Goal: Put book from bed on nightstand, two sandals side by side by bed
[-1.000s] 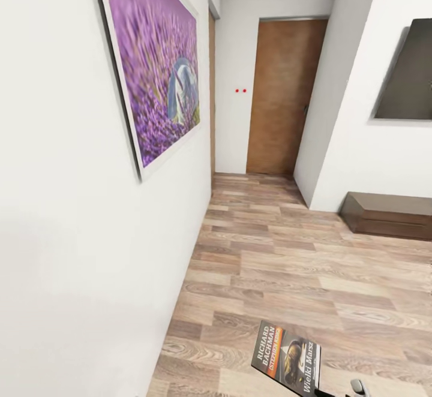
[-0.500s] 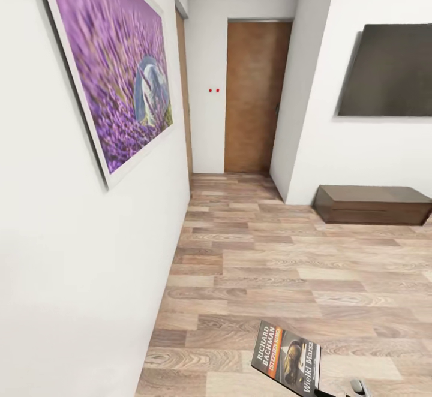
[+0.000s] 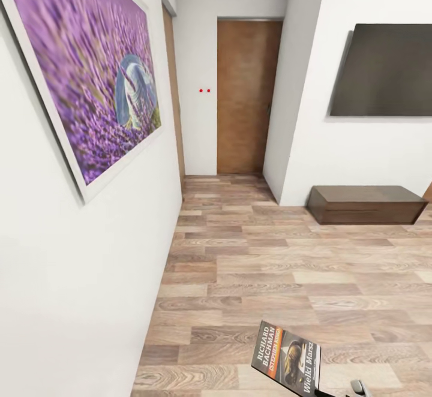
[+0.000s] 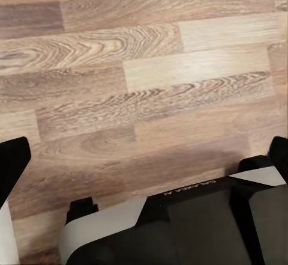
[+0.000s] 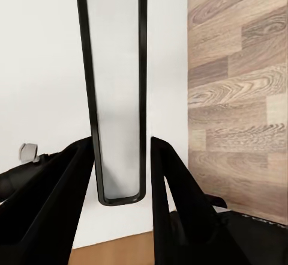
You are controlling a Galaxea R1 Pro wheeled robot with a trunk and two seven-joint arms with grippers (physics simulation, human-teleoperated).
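Observation:
The book [image 3: 288,355], a dark paperback with an orange band and white "Richard Bachman" lettering, hangs above the floor at the bottom of the head view. In the right wrist view the book [image 5: 114,67] appears edge-on, a pale strip of pages inside a dark border. My right gripper [image 5: 120,145] is shut on its lower end, one black finger on each side. My left gripper [image 4: 144,151] is open above bare floor, with nothing between its widely spread fingers. The bed, the nightstand and the sandals are out of view.
A white wall with a large purple lavender picture [image 3: 84,79] runs close along my left. Ahead, the wood-plank floor [image 3: 270,265] leads to a brown door [image 3: 246,94]. A dark TV [image 3: 384,70] hangs over a low brown cabinet [image 3: 363,204] at right. My base [image 4: 180,223] shows below the left gripper.
The whole head view has shifted: the picture slid left, and the TV and low cabinet came further into view, so the camera moved. The book stays held in the same spot.

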